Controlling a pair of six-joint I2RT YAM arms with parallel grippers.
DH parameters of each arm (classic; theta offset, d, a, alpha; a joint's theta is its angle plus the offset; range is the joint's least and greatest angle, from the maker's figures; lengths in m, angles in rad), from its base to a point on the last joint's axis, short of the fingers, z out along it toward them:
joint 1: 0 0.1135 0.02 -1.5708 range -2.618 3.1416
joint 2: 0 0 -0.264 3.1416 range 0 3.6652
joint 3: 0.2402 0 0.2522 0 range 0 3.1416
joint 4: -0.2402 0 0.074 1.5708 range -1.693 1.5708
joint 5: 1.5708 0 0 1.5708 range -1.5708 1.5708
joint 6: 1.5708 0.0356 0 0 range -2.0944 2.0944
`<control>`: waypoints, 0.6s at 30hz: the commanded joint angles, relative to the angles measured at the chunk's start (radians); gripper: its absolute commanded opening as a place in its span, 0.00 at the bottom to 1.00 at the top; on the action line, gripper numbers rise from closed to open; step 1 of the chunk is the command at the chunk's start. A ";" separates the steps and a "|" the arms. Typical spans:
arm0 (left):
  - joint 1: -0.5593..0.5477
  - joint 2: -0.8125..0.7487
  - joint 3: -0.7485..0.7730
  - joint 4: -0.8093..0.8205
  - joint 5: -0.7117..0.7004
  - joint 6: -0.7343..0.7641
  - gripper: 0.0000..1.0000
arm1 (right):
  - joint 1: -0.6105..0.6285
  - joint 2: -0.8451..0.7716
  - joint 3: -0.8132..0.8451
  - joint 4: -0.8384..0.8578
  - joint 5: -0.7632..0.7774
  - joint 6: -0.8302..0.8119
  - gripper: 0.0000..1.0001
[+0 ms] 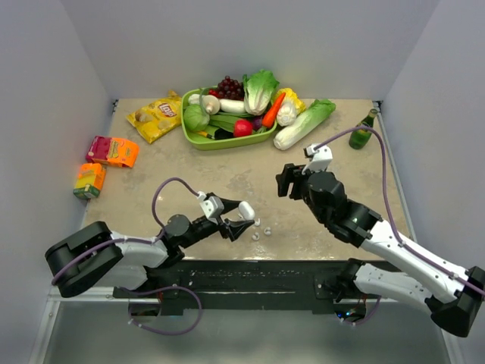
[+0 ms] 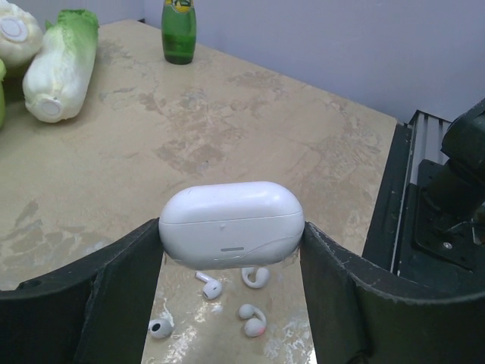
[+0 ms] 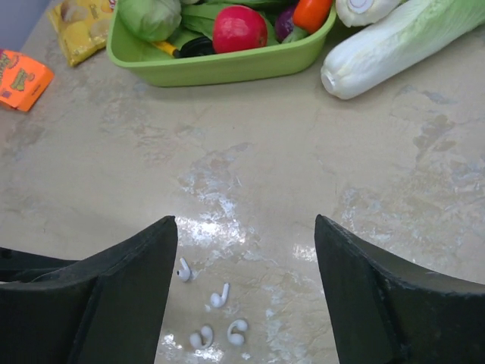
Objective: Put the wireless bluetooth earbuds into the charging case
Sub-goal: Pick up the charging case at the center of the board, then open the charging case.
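Jaws on the left arm are gripping the charging case [image 2: 231, 224] by its two ends and holding it level, clear of the surface [image 1: 227, 178]. Its lid is looking shut, with only a thin seam showing. Directly beneath it the wireless bluetooth earbuds [image 2: 212, 287] are lying loose in a small cluster of four, near the front edge of the surface and just ahead of the black base rail [image 1: 250, 273]. Further right, the right jaws are standing wide apart with nothing between them, hanging over bare surface and pointing nearly level, out to the left. The work seems to be sitting at the start: the case is being presented, and no bud is going in yet. The next move is probably calling for the lid to be lifted. After that comes a very fine pinch on one bud, which is far smaller than the fingers and likely to skid on the glossy top. Open room is lying in the middle, between the arms and the green tray [image 1: 198, 140]. The bottle [image 1: 362, 136] and the side walls are standing well apart from the work.
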 commanded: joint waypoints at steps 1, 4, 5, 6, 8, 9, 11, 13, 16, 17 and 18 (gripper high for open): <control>-0.018 -0.059 -0.020 0.358 -0.063 0.069 0.00 | -0.002 -0.095 -0.082 0.163 0.023 0.065 0.78; -0.027 -0.060 -0.051 0.413 -0.077 0.089 0.00 | -0.003 -0.109 -0.101 0.248 -0.150 -0.013 0.78; -0.027 -0.056 -0.060 0.432 -0.077 0.092 0.00 | -0.002 -0.100 -0.089 0.219 -0.185 -0.018 0.79; -0.029 -0.053 -0.081 0.479 -0.069 0.100 0.00 | -0.002 -0.081 -0.072 0.202 -0.240 -0.042 0.79; -0.029 -0.045 -0.100 0.510 -0.057 0.103 0.00 | -0.002 -0.031 -0.041 0.161 -0.320 -0.053 0.82; -0.030 -0.045 -0.107 0.521 -0.046 0.112 0.00 | -0.003 -0.020 -0.040 0.159 -0.390 -0.048 0.83; -0.030 -0.050 -0.109 0.512 -0.045 0.118 0.00 | -0.002 0.014 -0.044 0.174 -0.454 -0.036 0.85; -0.033 -0.059 -0.112 0.497 -0.036 0.126 0.00 | -0.002 0.026 -0.051 0.187 -0.509 -0.018 0.86; -0.040 -0.070 -0.114 0.495 -0.019 0.157 0.00 | -0.002 0.055 -0.061 0.216 -0.592 -0.007 0.89; -0.044 -0.073 -0.115 0.490 -0.017 0.179 0.00 | -0.002 0.069 -0.057 0.207 -0.610 -0.004 0.89; -0.046 -0.077 -0.108 0.477 -0.013 0.189 0.00 | -0.002 0.104 -0.049 0.190 -0.622 -0.011 0.89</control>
